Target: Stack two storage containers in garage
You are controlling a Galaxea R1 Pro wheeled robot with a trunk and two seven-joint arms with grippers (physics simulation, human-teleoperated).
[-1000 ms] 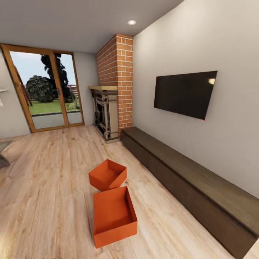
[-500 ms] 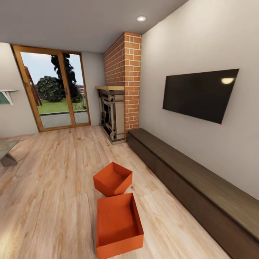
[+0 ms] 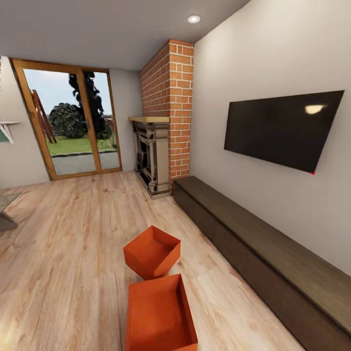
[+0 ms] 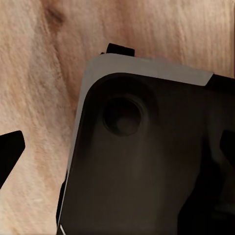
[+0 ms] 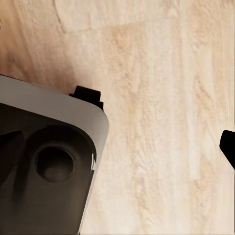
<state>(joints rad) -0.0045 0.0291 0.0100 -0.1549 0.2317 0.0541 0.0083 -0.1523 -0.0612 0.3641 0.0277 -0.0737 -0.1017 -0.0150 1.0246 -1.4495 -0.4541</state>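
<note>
Two orange-red storage containers stand open-topped on the living room's light wood plank floor in the head view. The nearer one (image 3: 161, 312) lies at the picture's lower edge, partly cut off. The farther one (image 3: 152, 251) sits just behind it, turned corner-on. Both are empty. My left gripper (image 4: 122, 152) hangs over the wood planks and my own dark base, its black fingertips (image 4: 11, 154) spread to the picture's edges, open. My right gripper (image 5: 117, 149) shows one black fingertip (image 5: 229, 147) at the edge, also spread wide and holding nothing.
A long low dark-wood cabinet (image 3: 263, 248) runs along the right wall under a black TV (image 3: 282, 129). A fireplace (image 3: 153, 156) and red-brick column (image 3: 170, 107) stand behind. Glass doors (image 3: 73, 122) are at the back left. A low table's corner (image 3: 5, 209) shows far left.
The head view has shifted: the containers sit lower and larger in the picture, and the TV and brick column have slid right. The containers themselves have not moved on the floor.
</note>
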